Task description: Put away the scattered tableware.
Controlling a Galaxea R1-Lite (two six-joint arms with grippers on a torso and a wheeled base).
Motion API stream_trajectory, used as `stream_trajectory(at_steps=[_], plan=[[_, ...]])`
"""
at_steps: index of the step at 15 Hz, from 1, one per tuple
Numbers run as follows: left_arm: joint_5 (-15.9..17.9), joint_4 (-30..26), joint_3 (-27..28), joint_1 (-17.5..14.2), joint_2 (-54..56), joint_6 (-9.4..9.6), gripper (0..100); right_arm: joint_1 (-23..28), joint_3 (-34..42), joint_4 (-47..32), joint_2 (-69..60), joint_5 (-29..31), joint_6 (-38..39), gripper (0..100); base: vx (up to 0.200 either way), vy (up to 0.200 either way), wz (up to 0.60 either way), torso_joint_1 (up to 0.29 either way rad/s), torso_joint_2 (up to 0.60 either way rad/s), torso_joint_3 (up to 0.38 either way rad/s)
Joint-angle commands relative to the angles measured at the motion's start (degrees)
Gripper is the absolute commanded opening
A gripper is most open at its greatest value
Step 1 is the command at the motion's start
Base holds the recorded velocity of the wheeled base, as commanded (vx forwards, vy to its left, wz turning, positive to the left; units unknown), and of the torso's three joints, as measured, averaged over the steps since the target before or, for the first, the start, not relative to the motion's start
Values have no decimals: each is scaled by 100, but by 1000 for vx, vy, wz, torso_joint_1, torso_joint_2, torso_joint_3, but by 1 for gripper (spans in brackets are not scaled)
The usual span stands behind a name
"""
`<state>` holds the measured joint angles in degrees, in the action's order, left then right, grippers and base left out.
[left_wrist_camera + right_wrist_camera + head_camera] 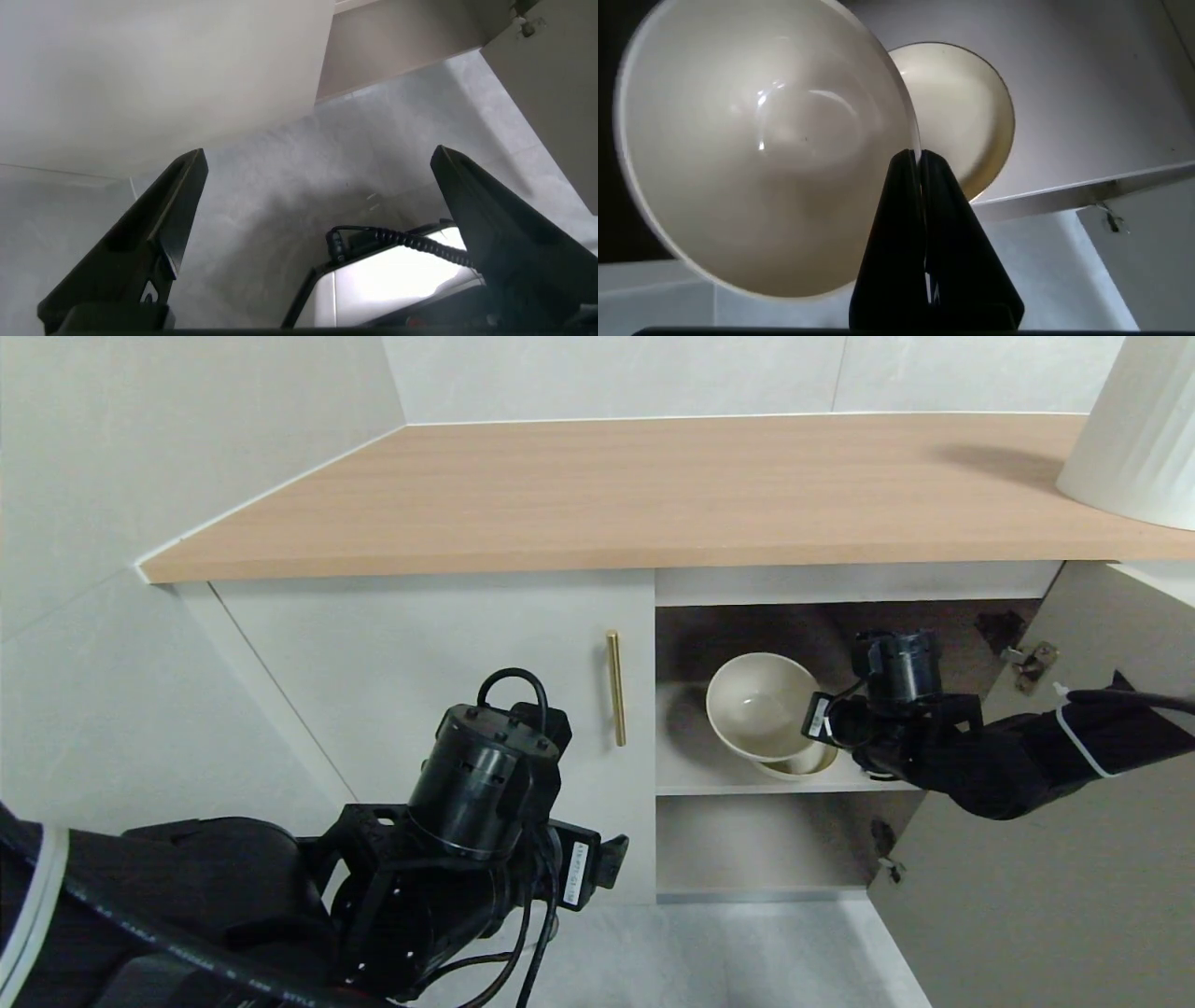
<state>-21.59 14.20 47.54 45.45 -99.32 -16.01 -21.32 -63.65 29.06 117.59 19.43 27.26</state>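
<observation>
On the shelf [686, 761] of the open cabinet [420, 644], the step in hand appears to be setting down the bowl [756, 705]. The bowl hangs tilted above the shelf with its mouth turned toward the cabinet opening. Its lower edge is just over a shallow dish [805, 763] that lies on the shelf.

Recommended procedure:
- Level the bowl before lowering, so that its foot meets the surface first, not its rim.
- Choose between nesting it in the dish and placing it on bare shelf beside the dish.
- Lower slowly. The bowl looks like glazed ceramic, which is likely to slide and chip on contact.
- Release only once the bowl rests by its own weight, then draw straight back from the shelf.

The right gripper [922, 187] is closed to a thin pinch on the bowl's rim, which is clamped between its jaws. The left gripper [318, 154] sits below shelf level facing the floor [280, 215], spread wide and holding nothing.
</observation>
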Motion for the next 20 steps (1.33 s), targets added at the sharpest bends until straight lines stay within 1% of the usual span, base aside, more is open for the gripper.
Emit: stream_trajectory(at_steps=[1, 4, 9, 20], plan=[[-3, 4, 1, -1, -9, -8, 100, 49, -51, -6, 150, 8, -1, 0, 0, 0, 0, 0, 0, 0], [-3, 4, 1, -1, -9, 1, 100, 216, -148, -6, 308, 26, -19, 0, 0, 0, 0, 0, 0, 0], [-3, 4, 1, -1, -9, 1, 100, 339, -245, -41, 396, 34, -36, 0, 0, 0, 0, 0, 0, 0], [-3, 4, 1, -1, -26, -8, 100, 471, -324, -41, 572, 78, -54, 0, 0, 0, 0, 0, 0, 0]])
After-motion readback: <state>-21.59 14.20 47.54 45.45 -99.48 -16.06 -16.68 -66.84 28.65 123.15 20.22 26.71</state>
